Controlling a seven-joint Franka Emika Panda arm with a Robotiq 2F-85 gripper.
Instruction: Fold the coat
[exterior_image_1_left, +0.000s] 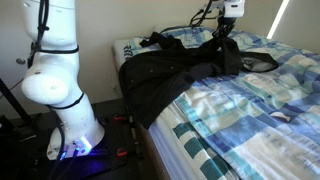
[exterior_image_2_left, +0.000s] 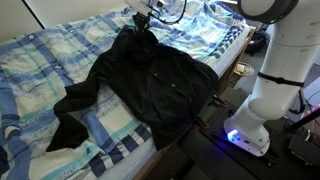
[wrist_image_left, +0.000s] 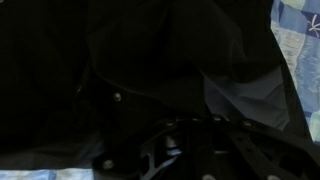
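Observation:
The black, slightly shiny coat (exterior_image_1_left: 170, 70) lies spread on the bed, and part of it hangs over the bed's edge near the robot base. In an exterior view (exterior_image_2_left: 150, 85) one long sleeve (exterior_image_2_left: 70, 115) trails away toward the bed's foot. My gripper (exterior_image_1_left: 222, 36) sits at the coat's far end, where the fabric is drawn up into a peak at the fingers (exterior_image_2_left: 140, 25). It looks shut on the coat. In the wrist view the black fabric (wrist_image_left: 150, 50) fills most of the frame and the fingers (wrist_image_left: 190, 140) are dark and barely visible.
A blue-and-white patterned bedspread (exterior_image_1_left: 250, 110) covers the bed on all sides of the coat, as the other exterior view (exterior_image_2_left: 40, 60) also shows. The white robot base (exterior_image_1_left: 60, 90) stands on a black tabletop beside the bed (exterior_image_2_left: 275, 70). Cables run above the gripper.

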